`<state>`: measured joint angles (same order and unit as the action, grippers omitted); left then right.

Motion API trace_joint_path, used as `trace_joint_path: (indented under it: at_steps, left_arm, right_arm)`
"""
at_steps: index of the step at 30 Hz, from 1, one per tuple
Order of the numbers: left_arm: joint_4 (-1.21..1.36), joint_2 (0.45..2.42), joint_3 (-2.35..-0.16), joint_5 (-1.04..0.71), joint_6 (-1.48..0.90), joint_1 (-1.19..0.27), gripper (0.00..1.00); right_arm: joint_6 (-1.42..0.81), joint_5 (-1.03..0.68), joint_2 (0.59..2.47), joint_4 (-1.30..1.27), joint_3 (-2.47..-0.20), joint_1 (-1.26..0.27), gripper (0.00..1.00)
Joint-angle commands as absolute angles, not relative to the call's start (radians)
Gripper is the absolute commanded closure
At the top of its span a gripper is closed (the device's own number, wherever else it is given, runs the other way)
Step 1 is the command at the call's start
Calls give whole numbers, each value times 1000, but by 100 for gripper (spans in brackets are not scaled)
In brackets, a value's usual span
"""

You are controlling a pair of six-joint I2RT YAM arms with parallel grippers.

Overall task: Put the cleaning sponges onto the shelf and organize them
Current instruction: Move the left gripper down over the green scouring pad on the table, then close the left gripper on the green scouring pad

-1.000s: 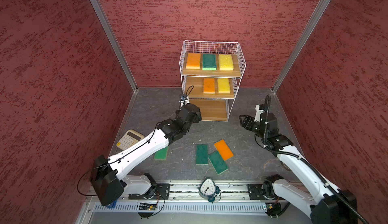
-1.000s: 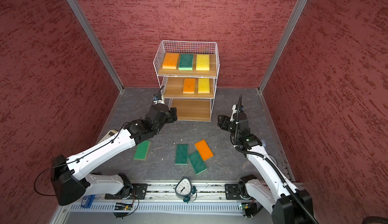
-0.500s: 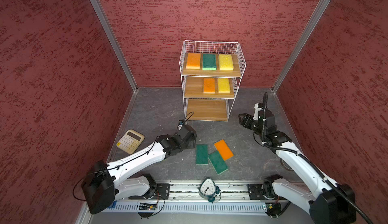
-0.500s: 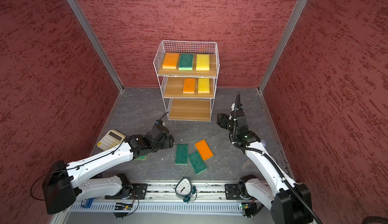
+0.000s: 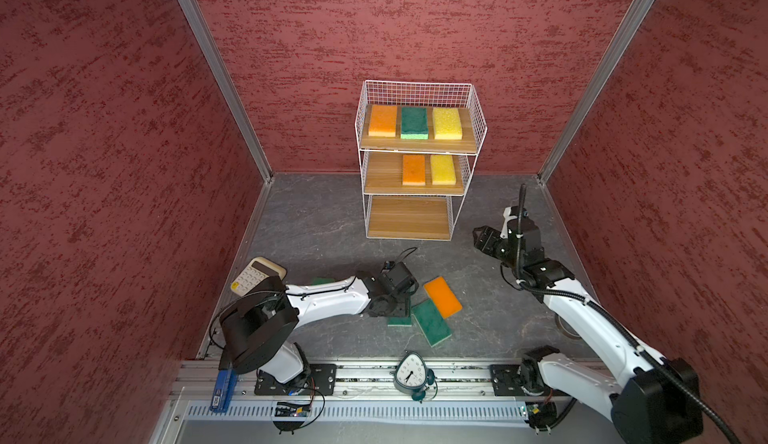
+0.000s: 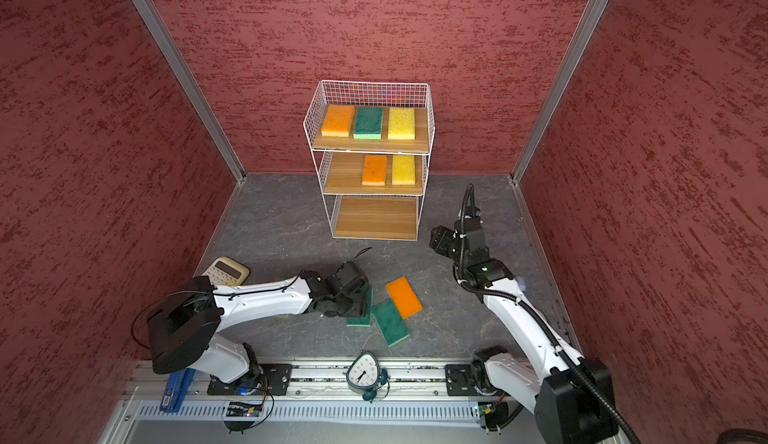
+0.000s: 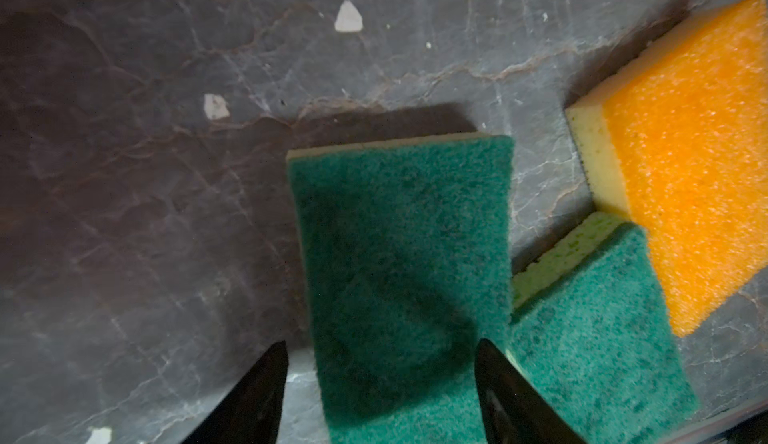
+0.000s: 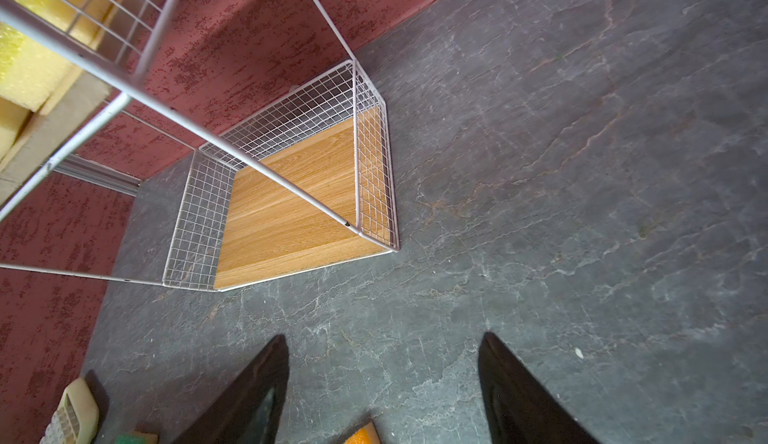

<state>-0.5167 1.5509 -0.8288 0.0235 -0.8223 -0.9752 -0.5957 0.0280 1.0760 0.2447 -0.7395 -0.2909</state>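
Observation:
The shelf (image 5: 419,88) stands at the back wall. Its top board holds an orange, a green (image 5: 414,123) and a yellow sponge. The middle board holds an orange (image 5: 414,169) and a yellow one, and the bottom board (image 8: 291,196) is bare. On the floor lie three green sponges (image 5: 432,322) and an orange sponge (image 5: 442,296). My left gripper (image 5: 401,309) is open and low over one green sponge (image 7: 403,254), a finger on each side. Another green sponge (image 5: 322,281) peeks out behind the left arm. My right gripper (image 5: 482,240) hangs open and empty beside the shelf's bottom tier.
A cream calculator (image 5: 257,275) lies at the left wall. A small clock (image 5: 409,375) stands on the front rail. A ring-shaped thing (image 5: 567,327) lies by the right arm. Red walls close in on three sides.
My left arm has swung back from the shelf front and come down over the green sponge on the floor. The right gripper has stayed beside the shelf.

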Motion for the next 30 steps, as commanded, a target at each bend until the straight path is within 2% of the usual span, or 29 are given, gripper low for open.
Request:
trace_joint_path:
  at_steps: [1,3,7,17,21,25,30]
  left_arm:
    - [-504,1577,-857,3,-826,-970,28]
    - [-509,1597,-866,2,-815,-970,30]
    - [-513,1621,-863,6,-802,-957,48]
    - [-572,1534,-813,75,-674,-798,49]
    - [-576,1516,-822,98,-586,-737,47]
    - [-614,1530,-865,125,-524,-685,32]
    - [-738,1516,-941,201,-511,-678,23]
  right_arm:
    - [-606,54,1084,255,-769,-296,27]
    - [-606,56,1089,255,-769,-295,27]
    - [-607,56,1091,253,-769,-296,27]
    - [-601,66,1107,249,-770,-296,27]
    - [-604,64,1115,243,-768,-296,27]
    - [-593,68,1120,249,-774,-295,27]
    - [-586,79,1107,247,-771,-296,27]
